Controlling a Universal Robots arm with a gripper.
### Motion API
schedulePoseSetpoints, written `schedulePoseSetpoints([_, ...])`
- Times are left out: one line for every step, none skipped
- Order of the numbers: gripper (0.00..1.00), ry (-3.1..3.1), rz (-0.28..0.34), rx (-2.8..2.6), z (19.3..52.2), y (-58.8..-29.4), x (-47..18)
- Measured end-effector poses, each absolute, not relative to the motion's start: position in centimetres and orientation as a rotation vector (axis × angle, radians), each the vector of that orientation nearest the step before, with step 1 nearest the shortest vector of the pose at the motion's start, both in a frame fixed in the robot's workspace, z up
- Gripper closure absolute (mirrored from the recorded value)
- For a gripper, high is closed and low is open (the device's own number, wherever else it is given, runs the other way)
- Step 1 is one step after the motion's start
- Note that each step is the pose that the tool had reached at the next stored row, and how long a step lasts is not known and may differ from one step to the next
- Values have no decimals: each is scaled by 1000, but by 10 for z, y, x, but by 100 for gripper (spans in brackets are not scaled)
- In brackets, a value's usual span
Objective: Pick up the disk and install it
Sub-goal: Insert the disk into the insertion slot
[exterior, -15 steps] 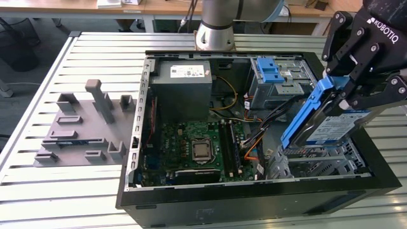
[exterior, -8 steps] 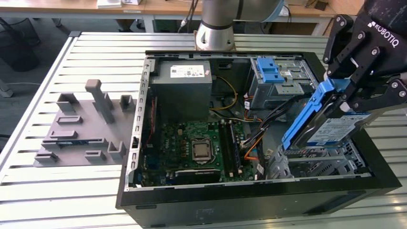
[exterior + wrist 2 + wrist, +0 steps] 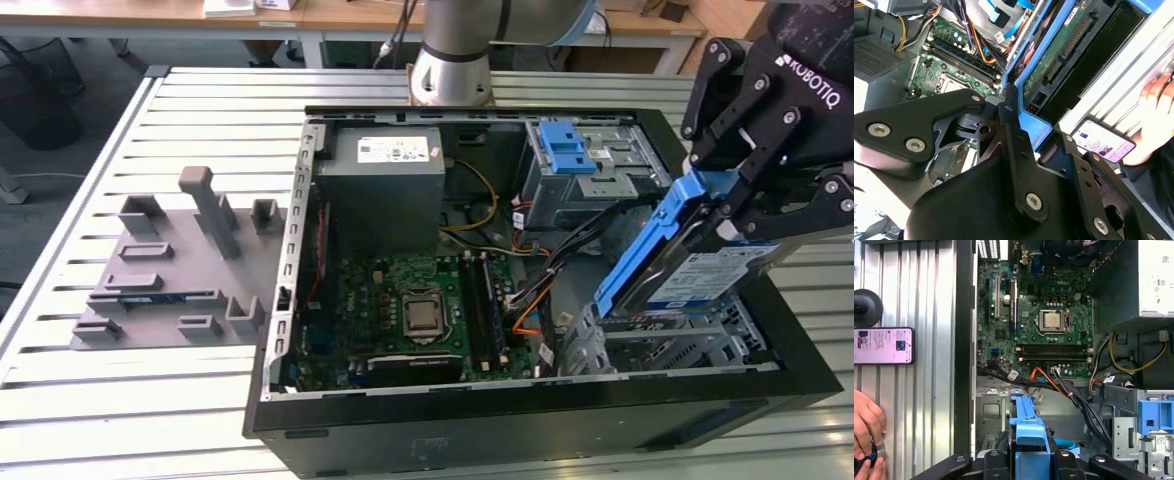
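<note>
Black links of the gripper lie in the foreground of both wrist views, jaws clenched on the blue-railed upper end of the disk. Exterior view: the disk is held steeply tilted, its lower end at the mouth of the metal drive cage inside the open computer case; contact there cannot be told. Judged progress: pick-up done, installation unfinished, since the disk stands proud of the cage and is not seated. Motherboard and power supply lie alongside. Outside the case, a hand rests near a phone on the slatted table
</note>
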State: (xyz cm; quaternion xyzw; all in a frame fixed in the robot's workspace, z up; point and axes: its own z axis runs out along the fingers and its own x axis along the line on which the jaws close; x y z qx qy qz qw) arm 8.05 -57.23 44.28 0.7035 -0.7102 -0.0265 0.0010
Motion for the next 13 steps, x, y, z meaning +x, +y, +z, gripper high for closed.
schedulePoseSetpoints([63, -2230, -83, 2209, 442, -573, 81])
schedulePoseSetpoints([63, -2230, -83, 2209, 442, -573, 81])
schedulePoseSetpoints([63, -2230, -83, 2209, 442, -573, 81])
schedulePoseSetpoints([63, -2230, -83, 2208, 441, -574, 81])
schedulePoseSetpoints([63, -2230, -83, 2209, 441, -574, 81])
schedulePoseSetpoints([63, -2230, -83, 2209, 440, -574, 81])
schedulePoseSetpoints([63, -2230, -83, 2209, 440, -575, 81])
schedulePoseSetpoints([63, -2230, -83, 2209, 439, -575, 82])
schedulePoseSetpoints([63, -2230, -83, 2209, 439, -575, 82])
schedulePoseSetpoints([63, -2230, -83, 2208, 439, -575, 82])
schedulePoseSetpoints([63, -2230, -83, 2209, 438, -576, 82])
schedulePoseSetpoints([63, -2230, -83, 2209, 438, -576, 82])
schedulePoseSetpoints([63, -2230, -83, 2209, 437, -576, 82])
